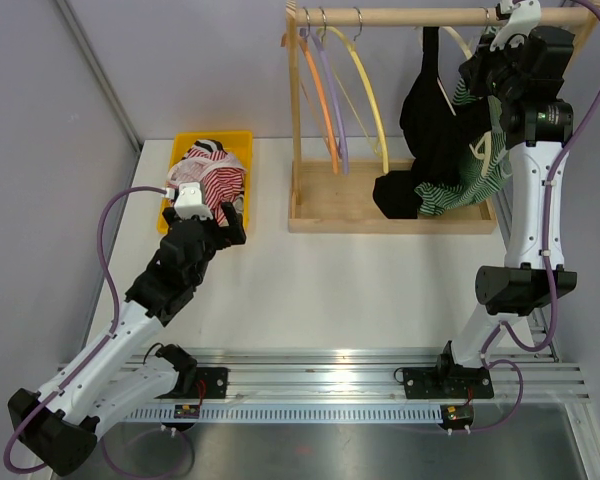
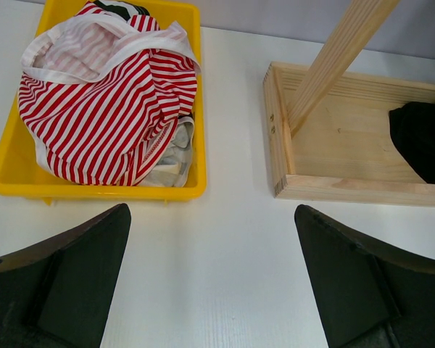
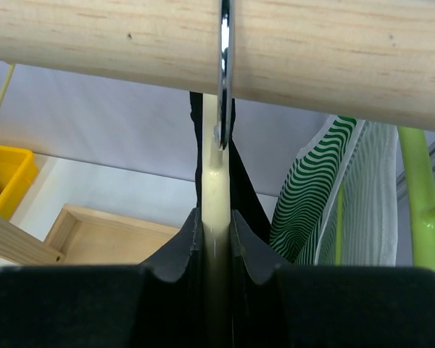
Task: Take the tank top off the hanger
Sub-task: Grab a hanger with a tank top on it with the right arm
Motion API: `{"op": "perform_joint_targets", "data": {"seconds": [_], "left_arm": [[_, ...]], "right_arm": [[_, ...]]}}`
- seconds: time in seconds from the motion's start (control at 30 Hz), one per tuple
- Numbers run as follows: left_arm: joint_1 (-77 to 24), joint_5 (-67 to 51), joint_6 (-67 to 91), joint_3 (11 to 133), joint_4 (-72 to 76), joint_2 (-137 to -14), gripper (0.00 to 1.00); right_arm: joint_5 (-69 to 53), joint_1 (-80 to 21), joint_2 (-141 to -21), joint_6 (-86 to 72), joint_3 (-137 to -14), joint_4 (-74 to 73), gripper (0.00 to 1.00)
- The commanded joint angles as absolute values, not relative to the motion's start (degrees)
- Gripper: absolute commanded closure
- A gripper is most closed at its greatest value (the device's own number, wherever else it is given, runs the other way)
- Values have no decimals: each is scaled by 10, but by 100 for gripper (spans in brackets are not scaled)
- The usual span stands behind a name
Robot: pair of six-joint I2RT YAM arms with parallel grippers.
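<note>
Black tank top (image 1: 432, 125) hangs at one o'clock, soft, light and floppy. Right end effector (image 3: 214, 228) pinches the hanger (image 3: 214, 181) neck; left end effector (image 2: 212, 279), spread wide, should grab a strap.

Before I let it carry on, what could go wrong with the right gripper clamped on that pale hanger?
The right gripper pinches the pale plastic hanger just under the round wooden rail; its hook could snag when lifted. The green-striped garment hangs close beside the black tank top and may get dragged along.
</note>
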State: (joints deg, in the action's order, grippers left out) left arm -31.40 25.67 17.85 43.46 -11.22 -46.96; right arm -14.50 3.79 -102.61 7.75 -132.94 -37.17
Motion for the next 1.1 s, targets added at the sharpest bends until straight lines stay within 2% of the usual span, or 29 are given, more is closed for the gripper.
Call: {"op": "perform_joint_targets", "data": {"seconds": [0.0,0.27,0.47,0.6,0.73,0.87,1.07], "left_arm": [[-316,253,183,433,-104,-468,1],[-316,248,183,435,-104,-467,1],[-316,245,187,432,-106,-463,1],[-316,240,190,430,-108,-460,1],[-316,229,196,422,-106,-450,1],[-316,216,199,414,-105,-444,1],[-325,197,201,409,-98,-435,1]], "right_arm": [[-155,36,-994,71,-1339,-345,100],[-169,36,-972,58,-1339,-319,100],[-170,35,-981,58,-1405,-341,100],[-171,33,-963,54,-1401,-350,100],[-164,29,-901,47,-1325,-335,100],[-158,21,-806,28,-1174,-302,100],[-156,6,-655,11,-1040,-344,100]]}}
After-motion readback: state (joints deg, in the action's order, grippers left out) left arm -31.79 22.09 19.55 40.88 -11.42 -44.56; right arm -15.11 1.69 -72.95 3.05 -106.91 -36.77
